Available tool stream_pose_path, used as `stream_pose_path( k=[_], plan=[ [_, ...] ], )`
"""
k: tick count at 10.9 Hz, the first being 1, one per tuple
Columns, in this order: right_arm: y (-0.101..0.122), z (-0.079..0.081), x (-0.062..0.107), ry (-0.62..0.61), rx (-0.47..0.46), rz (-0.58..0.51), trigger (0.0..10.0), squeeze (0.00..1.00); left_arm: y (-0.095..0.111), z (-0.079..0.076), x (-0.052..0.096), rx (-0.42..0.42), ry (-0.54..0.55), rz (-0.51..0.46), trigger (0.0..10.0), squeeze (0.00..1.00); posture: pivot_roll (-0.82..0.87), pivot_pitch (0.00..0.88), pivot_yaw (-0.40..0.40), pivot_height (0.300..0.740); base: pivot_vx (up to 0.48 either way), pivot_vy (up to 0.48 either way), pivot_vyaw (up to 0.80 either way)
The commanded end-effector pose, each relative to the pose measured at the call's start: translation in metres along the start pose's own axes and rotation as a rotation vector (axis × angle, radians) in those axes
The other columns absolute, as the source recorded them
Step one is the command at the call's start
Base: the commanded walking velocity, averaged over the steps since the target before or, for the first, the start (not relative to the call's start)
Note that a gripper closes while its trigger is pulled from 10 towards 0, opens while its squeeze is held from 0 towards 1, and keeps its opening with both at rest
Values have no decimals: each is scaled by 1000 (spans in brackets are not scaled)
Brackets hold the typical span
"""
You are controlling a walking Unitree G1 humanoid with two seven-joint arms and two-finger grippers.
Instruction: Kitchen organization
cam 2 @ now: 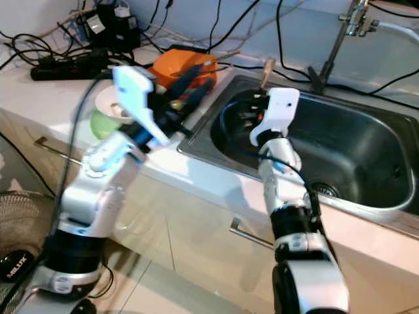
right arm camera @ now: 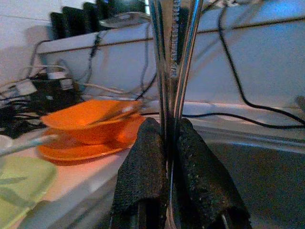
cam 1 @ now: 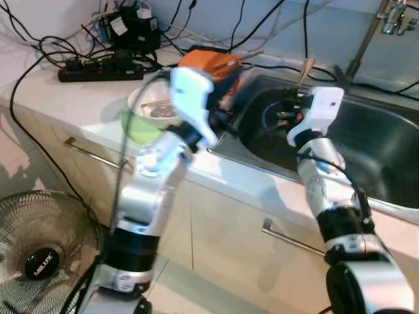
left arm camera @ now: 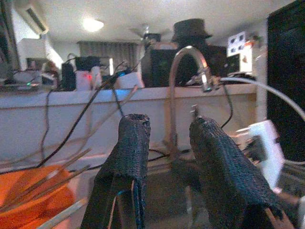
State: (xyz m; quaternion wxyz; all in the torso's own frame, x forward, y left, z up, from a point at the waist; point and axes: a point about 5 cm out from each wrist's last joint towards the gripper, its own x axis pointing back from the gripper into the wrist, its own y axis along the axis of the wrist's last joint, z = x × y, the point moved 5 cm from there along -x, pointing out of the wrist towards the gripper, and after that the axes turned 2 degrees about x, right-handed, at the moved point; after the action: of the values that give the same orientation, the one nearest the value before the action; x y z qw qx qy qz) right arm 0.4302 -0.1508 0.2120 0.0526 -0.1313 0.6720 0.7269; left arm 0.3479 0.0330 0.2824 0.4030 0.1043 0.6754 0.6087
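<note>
Metal utensil point(right arm camera: 174, 71), shiny, upright, pinched between right gripper point(right arm camera: 172, 157) fingers over sink's point(cam 2: 366, 150) left part. Orange bowl point(right arm camera: 88, 121) with chopsticks on orange plate point(right arm camera: 71, 150), counter left of sink.

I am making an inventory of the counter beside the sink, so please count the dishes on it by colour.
Orange: 2, the orange bowl and the orange plate under it
White: 1, the white bowl
Green: 1, the green dish
Total: 4
Not counted: the metal utensils clamped in the right gripper.
</note>
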Motion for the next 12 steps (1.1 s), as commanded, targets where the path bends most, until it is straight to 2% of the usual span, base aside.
stream_pose_path(
  k=[1, 2, 3, 4, 5, 7, 8, 9, 12],
  plan=[
    [7, -8, -5, -31, 17, -16, 10000, 0, -5, 5, 6, 7, 28, 28, 10000, 0, 177, 8, -18, 740, 0, 0, 0],
    [5, -17, -8, -66, 52, 1, 10000, 0, -19, 8, 14, 26, 48, 93, 10000, 0, 175, 9, -17, 740, 0, 0, 0],
    [5, -27, -12, -98, 73, 13, 10000, 0, -40, 7, 27, 88, 52, 172, 10000, 0, 180, 8, -17, 740, 0, 0, 0],
    [5, -30, -13, -102, 81, 17, 10000, 0, -47, 6, 31, 101, 53, 194, 10000, 0, 182, 7, -18, 740, 0, 0, 0],
    [1, -37, -16, -125, 120, 61, 10000, 0, -75, 11, 47, 132, 92, 281, 10000, 0, 188, 5, -19, 740, 0, 0, 0],
    [-7, -35, -20, -108, 178, 128, 10000, 0, -102, 11, 61, 153, 111, 378, 10000, 0, 187, 4, -18, 740, 0, 0, 0],
    [-16, -35, -18, -102, 211, 179, 10000, 0, -115, 6, 68, 193, 99, 448, 10000, 0, 190, 4, -18, 740, 0, 0, 0],
    [-24, -35, -16, -103, 224, 209, 10000, 0, -121, 4, 72, 231, 103, 456, 10000, 0, 196, 6, -19, 740, 0, 0, 0],
    [-44, -37, -10, -112, 243, 320, 10000, 0, -123, 0, 73, 208, 77, 475, 10000, 0, 197, 8, -19, 740, 0, 0, 0]
  ],
)
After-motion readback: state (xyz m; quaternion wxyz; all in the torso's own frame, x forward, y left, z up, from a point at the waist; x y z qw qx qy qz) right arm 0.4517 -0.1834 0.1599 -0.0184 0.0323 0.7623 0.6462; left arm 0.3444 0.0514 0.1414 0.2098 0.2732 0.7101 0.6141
